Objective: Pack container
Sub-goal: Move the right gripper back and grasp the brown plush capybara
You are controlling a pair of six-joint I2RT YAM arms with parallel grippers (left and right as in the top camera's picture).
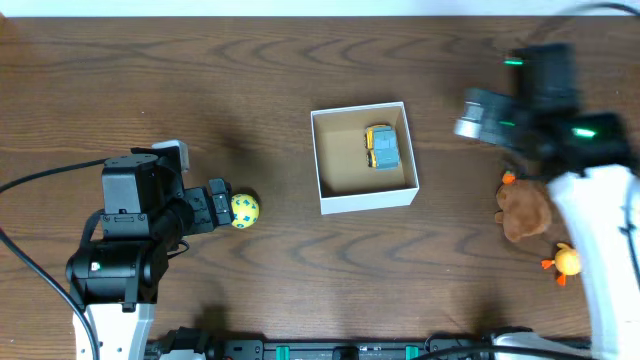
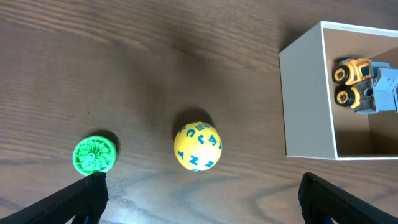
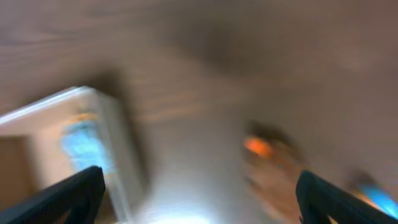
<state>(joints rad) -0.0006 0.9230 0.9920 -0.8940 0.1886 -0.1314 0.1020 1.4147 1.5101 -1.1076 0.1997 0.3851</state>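
Since the container (image 1: pixel 368 198) looks like thin cardboard, light and crushable, we would pinch one wall. It sits mid-worktop (image 1: pixel 300 80), truck (image 1: pixel 381 146) inside. Left tool (image 2: pixel 203 182), facing the ball (image 1: pixel 245 210), and right tool (image 3: pixel 199 180) both gape empty.

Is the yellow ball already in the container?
No, the yellow ball lies on the table outside the container, which holds only a toy truck.

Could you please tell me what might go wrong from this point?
The ball is round and may roll away as the open left hand closes on it. The green disc lies by one finger and could get knocked. Dropped in the container, the ball may bounce off the truck.
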